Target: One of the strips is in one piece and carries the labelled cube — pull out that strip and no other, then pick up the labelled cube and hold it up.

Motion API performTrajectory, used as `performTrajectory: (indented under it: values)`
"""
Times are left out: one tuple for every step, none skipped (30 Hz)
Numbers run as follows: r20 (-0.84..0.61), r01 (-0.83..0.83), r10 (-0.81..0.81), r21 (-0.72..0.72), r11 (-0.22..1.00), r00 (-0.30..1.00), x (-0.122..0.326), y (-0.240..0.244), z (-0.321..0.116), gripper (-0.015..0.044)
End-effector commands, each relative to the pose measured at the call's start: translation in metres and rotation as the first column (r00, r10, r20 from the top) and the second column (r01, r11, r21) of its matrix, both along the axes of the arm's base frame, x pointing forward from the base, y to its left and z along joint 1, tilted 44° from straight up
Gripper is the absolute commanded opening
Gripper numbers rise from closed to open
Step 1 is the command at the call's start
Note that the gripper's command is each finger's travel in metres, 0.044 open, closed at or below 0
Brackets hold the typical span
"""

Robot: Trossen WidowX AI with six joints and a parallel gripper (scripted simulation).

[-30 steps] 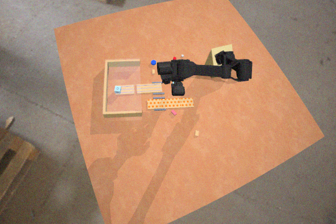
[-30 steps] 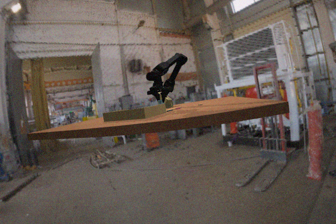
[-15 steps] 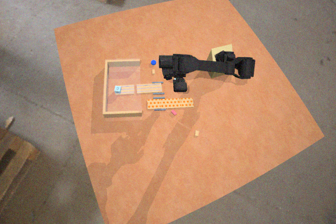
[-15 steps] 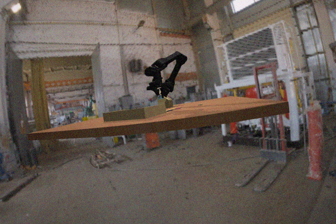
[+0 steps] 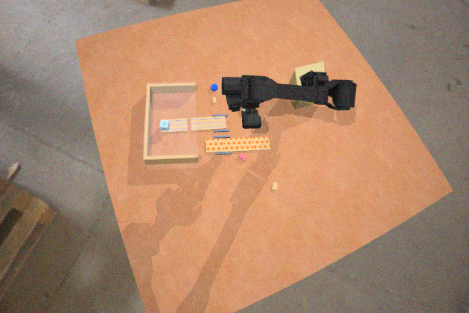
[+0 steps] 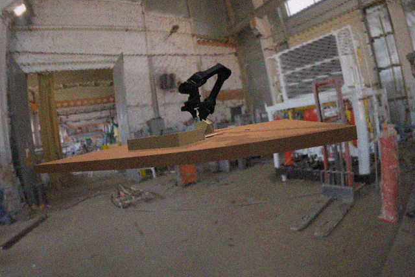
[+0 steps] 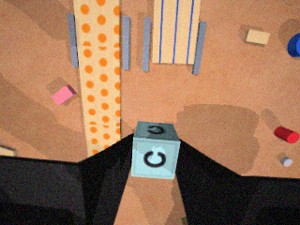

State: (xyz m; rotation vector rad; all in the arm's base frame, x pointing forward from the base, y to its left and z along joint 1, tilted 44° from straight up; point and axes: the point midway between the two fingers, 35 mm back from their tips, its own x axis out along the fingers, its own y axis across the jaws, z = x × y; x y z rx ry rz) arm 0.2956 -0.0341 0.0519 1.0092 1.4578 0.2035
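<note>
My gripper (image 7: 154, 140) is shut on a light-blue cube (image 7: 155, 170) (image 6: 197, 120) marked with a dark letter C, held up above the table. The orange-dotted strip (image 5: 237, 144) (image 7: 100, 70) lies outside the open side of the walled enclosure (image 5: 146, 124) (image 6: 154, 141), between two blue-grey guides, with no cube on it. The blue-striped strip is in two pieces with a gap: an outer piece (image 5: 208, 123) (image 7: 174, 33) between its guides, and an inner piece (image 5: 179, 124) under the clear cover. Another light-blue cube (image 5: 163, 124) sits at that inner piece's far end.
A pink block (image 5: 242, 157) (image 7: 64, 95) lies beside the dotted strip. Beige blocks (image 5: 214, 100) (image 5: 275, 185), a blue round piece (image 5: 214, 87), a red cylinder (image 7: 286, 135) and a small grey cylinder (image 7: 286, 161) are around. A pale yellow box (image 5: 311, 69) stands by the arm.
</note>
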Motion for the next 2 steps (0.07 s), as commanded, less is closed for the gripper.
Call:
performTrajectory:
  values:
    - [0.007,-0.005,0.005,-0.006,1.000,1.000,0.0006,-0.0009,0.0009,0.0000]
    - [0.007,-0.005,0.005,-0.006,1.000,1.000,0.0006,-0.0009,0.0009,0.0000]
